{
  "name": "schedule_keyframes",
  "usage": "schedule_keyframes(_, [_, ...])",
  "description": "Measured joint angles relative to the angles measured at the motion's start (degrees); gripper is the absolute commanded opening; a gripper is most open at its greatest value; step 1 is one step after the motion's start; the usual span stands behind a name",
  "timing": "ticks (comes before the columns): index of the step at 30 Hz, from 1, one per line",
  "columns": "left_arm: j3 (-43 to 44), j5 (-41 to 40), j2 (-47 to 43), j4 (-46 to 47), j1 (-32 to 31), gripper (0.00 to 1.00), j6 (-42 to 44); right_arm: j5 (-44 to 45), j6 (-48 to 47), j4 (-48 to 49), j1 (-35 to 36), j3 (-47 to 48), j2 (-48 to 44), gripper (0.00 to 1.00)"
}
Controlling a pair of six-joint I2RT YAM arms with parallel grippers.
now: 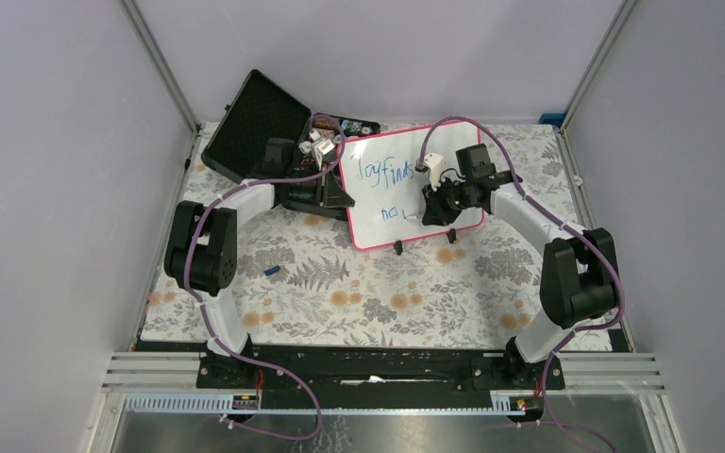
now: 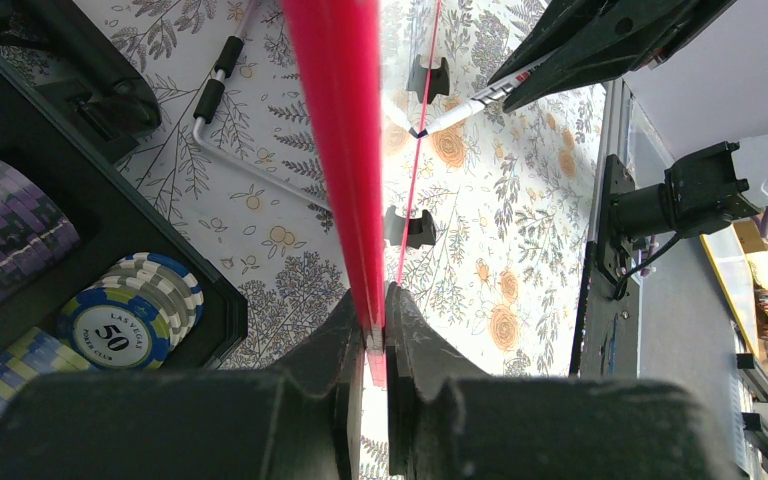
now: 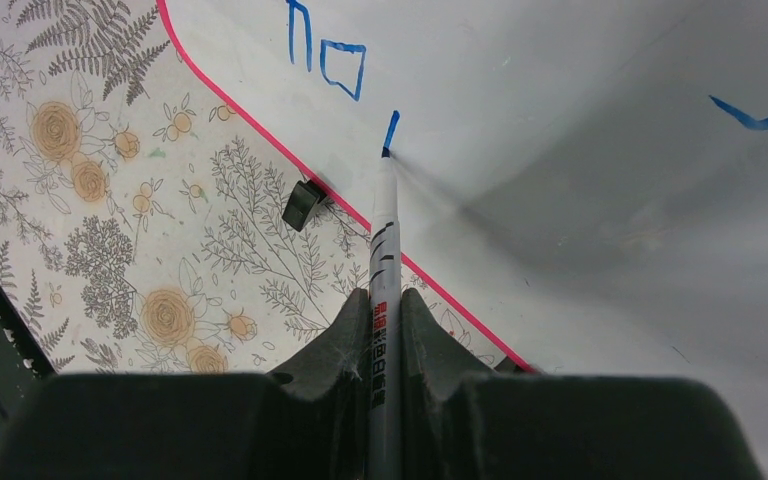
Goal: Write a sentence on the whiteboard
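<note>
The whiteboard stands on its 2 black feet at the far middle of the floral surface. Its left edge is just beside the open black case of poker chips, and 2 lines of blue handwriting cross its face. The left end effector is pinched tight on the board's pink-red frame at that left edge. The right end effector is closed on a marker, whose tip touches the white face at a short blue stroke just after the "no" of the lower line, near the bottom frame.
</note>
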Motion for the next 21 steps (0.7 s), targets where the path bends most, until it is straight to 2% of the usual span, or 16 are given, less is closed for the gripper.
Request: schedule_keyframes(21, [0.09,-0.02,0.07,0.0,0.0,0.0,0.0,0.92,0.02,-1.14,-1.4,3.26,0.0,0.0])
